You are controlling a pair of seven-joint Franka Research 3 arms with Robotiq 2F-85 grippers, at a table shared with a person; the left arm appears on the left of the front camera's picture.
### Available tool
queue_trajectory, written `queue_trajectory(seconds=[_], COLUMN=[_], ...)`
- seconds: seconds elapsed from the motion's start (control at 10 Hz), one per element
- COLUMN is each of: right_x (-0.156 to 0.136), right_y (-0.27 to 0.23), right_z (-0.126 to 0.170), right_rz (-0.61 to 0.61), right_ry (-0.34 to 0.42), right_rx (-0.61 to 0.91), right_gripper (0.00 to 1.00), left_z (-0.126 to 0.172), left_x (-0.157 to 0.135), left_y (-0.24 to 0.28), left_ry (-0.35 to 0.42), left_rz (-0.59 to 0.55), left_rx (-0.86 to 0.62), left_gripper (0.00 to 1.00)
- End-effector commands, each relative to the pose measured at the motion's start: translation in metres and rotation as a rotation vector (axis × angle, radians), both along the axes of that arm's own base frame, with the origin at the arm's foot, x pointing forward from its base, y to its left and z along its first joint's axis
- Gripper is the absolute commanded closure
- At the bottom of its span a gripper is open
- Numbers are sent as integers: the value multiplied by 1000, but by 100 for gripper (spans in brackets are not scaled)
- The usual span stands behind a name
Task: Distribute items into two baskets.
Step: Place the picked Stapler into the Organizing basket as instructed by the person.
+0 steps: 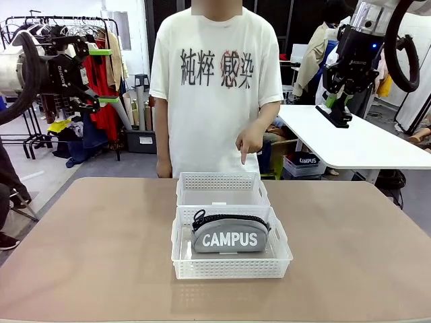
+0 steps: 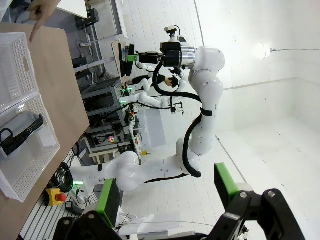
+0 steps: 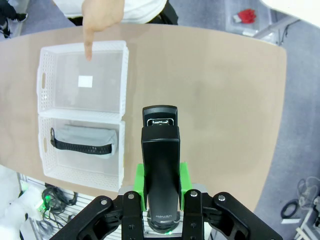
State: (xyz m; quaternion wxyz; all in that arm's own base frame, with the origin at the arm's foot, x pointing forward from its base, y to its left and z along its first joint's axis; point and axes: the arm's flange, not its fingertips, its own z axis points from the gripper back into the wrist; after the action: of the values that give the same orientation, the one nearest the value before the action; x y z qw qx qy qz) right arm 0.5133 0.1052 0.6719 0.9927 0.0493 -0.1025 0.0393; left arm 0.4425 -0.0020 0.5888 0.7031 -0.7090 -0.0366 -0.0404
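Black stapler (image 3: 160, 165) sits clamped between the right gripper's (image 3: 160, 200) green pads, its long axis running roughly level across the fingers. In the front view the right gripper (image 1: 335, 111) hangs high at the robot's right, well above the table and well apart from the baskets, the stapler (image 1: 334, 116) jutting beneath it.

The far basket (image 1: 222, 190) lies down and to the left of that gripper; it holds nothing but a small white label on its floor. The person's hand (image 1: 250, 141) points a finger down at it. Touching its near wall is the near basket (image 1: 231, 264), where the grey pouch (image 1: 229, 234) already rests, lengthwise across the basket, lettering toward the robot. From the right wrist, both baskets sit off to one side of the stapler's line, the far basket (image 3: 83, 80) beyond the near basket (image 3: 82, 150).

So the coming move looks like a carry inward and down to the far basket. The right arm is the one loaded; the left gripper (image 1: 101, 75) is raised at the robot's left with jaws spread wide and nothing between them.

The tan table (image 1: 81, 249) is bare around the baskets, leaving free room to descend, though the pointing hand hovers right over the target's far rim.
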Motion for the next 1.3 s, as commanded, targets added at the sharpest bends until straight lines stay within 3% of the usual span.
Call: queue_trajectory(seconds=[0.0,0.1,0.4,0.8,1.2], right_x=[-3,0,0,0,2], right_y=[0,0,32,98,181], right_z=[4,0,-8,-10,-43], right_rz=[0,0,205,598,970], right_ry=[-5,0,-23,-152,-210], right_rx=[1,0,-29,-127,-191], right_gripper=[100,100,100,100,100], left_z=[1,1,1,1,1], left_x=[-1,-1,-1,-1,-1], left_y=[0,0,0,0,0], left_ry=[-2,-2,-2,-2,-2], left_rz=[-4,-4,-4,-4,-4], left_rx=[-4,-4,-4,-4,-4], left_gripper=[0,0,0,0,0])
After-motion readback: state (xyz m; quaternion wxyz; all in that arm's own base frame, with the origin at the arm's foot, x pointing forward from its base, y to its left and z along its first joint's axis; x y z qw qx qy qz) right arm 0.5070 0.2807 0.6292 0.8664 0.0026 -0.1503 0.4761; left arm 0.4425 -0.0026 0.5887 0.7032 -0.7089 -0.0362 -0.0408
